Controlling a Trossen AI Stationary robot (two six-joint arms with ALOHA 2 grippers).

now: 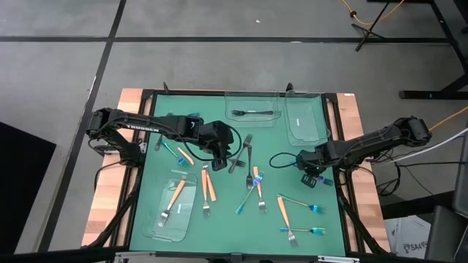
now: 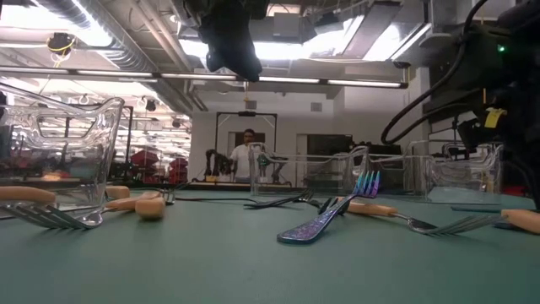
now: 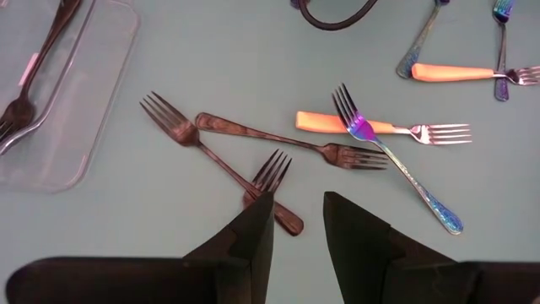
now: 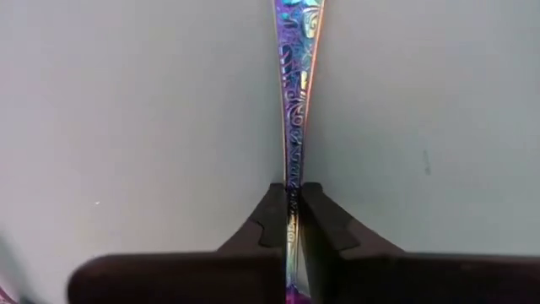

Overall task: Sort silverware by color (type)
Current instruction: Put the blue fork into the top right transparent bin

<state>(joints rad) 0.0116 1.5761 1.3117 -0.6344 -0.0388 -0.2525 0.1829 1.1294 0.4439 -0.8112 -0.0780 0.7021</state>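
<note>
Silverware lies scattered on the green mat. Three black forks [image 3: 221, 127] lie crossed mid-table, and my left gripper [image 3: 298, 211] hovers part open high above them [image 1: 221, 153]. Beside them, an iridescent fork [image 3: 405, 169] lies across an orange-handled fork [image 3: 380, 127]. More orange-handled forks [image 1: 209, 184] and iridescent forks [image 1: 313, 209] lie toward the near edge. My right gripper [image 1: 310, 175], right of centre, is shut on another iridescent fork [image 4: 294, 101]. My right gripper pinches the iridescent fork's patterned handle [image 4: 294, 160] between its two fingers [image 4: 272, 215]. The handle runs along the fingers, continues back between them and extends forward over the mat. Whether the fork is lifted clear, I cannot tell.
Three clear trays sit on the mat. A far tray [image 1: 252, 98] holds a black fork. A far-right tray [image 1: 307, 133] stands beside it. A near-left tray [image 1: 164, 226] holds an orange-handled fork. A black cable [image 1: 281, 157] loops by the right arm. A person stands in the room beyond [image 2: 247, 152].
</note>
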